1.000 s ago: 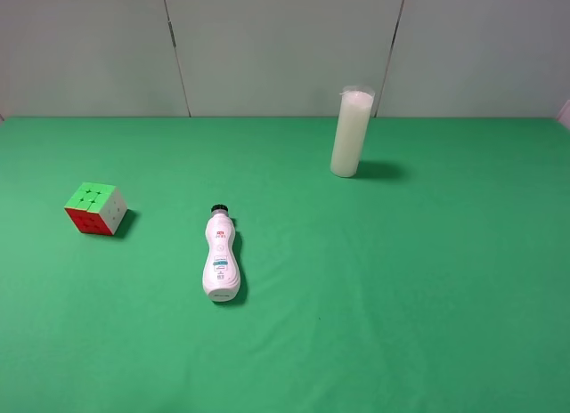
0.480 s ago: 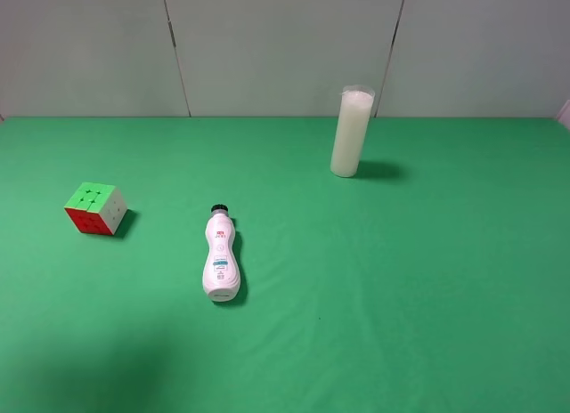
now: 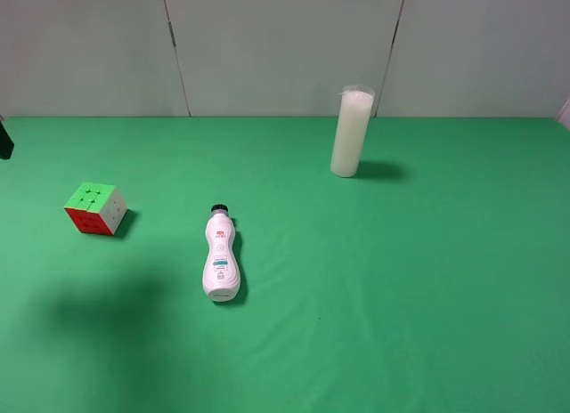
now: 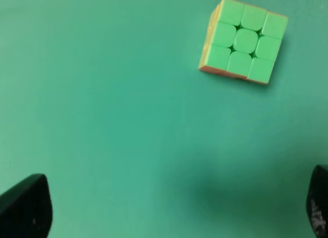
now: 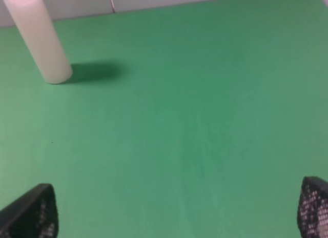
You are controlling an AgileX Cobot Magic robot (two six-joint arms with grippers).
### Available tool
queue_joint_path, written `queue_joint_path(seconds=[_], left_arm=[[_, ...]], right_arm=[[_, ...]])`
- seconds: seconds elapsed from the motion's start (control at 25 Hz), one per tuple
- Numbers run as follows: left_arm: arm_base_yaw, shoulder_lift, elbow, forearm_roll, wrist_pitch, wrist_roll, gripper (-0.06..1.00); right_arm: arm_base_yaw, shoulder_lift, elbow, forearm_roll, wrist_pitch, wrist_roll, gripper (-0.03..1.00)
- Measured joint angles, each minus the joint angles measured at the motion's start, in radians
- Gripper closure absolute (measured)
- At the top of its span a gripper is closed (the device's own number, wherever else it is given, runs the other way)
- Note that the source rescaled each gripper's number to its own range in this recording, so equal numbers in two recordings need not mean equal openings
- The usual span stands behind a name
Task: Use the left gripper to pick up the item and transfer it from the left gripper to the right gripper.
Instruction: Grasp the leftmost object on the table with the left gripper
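Note:
The item, a small puzzle cube [image 3: 95, 208] with a green top, red front and white side, rests on the green cloth at the left. From above in the left wrist view the cube [image 4: 243, 40] shows its green face. My left gripper [image 4: 171, 210] hovers above the cloth beside the cube, open, with only its black fingertips [image 4: 25, 207] showing and nothing between them. A black bit of the left arm [image 3: 4, 137] peeks in at the left edge. My right gripper [image 5: 171, 212] is open over bare cloth, fingertips [image 5: 313, 207] wide apart, and is not in the high view.
A white bottle with a black cap [image 3: 221, 255] lies on its side near the middle. A tall white cylinder [image 3: 351, 133] stands at the back, also seen as the cylinder [image 5: 38, 38] in the right wrist view. A grey wall closes the far edge.
A dark shadow has spread over the cloth at the lower left, below the cube, and a black piece of the left arm has appeared at the left edge. Objects have not moved.

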Motion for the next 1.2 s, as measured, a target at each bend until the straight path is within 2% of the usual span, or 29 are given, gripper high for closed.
queue_joint_path(seconds=[0.72,1.2], left_arm=[[-0.147,0.384,-0.002,-0.005,-0.242,0.025,-0.06],[-0.154,0.491,-0.004,-0.009,-0.337,0.033,-0.06]], right_arm=[[0.000,0.000,0.000,0.000,0.000,0.000,-0.03],[0.000,0.000,0.000,0.000,0.000,0.000,-0.03]])
